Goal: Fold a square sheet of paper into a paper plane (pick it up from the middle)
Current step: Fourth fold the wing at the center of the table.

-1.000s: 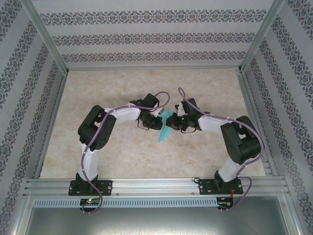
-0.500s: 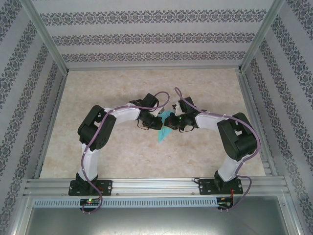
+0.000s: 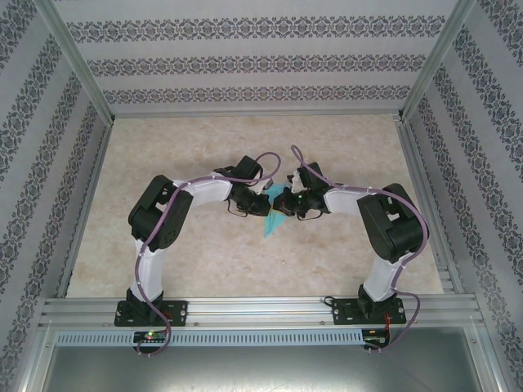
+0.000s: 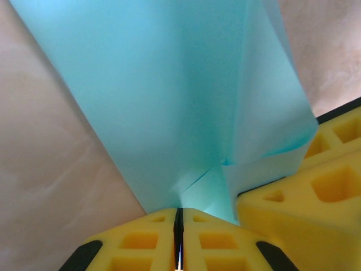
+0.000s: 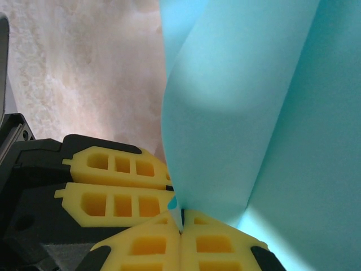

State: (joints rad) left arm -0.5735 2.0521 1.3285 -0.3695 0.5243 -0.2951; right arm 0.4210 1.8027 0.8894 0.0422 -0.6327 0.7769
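Left tool [image 4: 179,217] pads slightly open at a fold of the turquoise paper plane [image 4: 169,96], right tool [image 5: 180,219] clamped on it, tools facing each other, nearly touching, paper between them, marbled worktop [image 3: 204,261] below

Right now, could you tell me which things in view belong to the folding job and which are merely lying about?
Belonging to the job: paper plane, left gripper and right gripper, only the right one shut on it.
Just there: table, patterned walls, aluminium frame.
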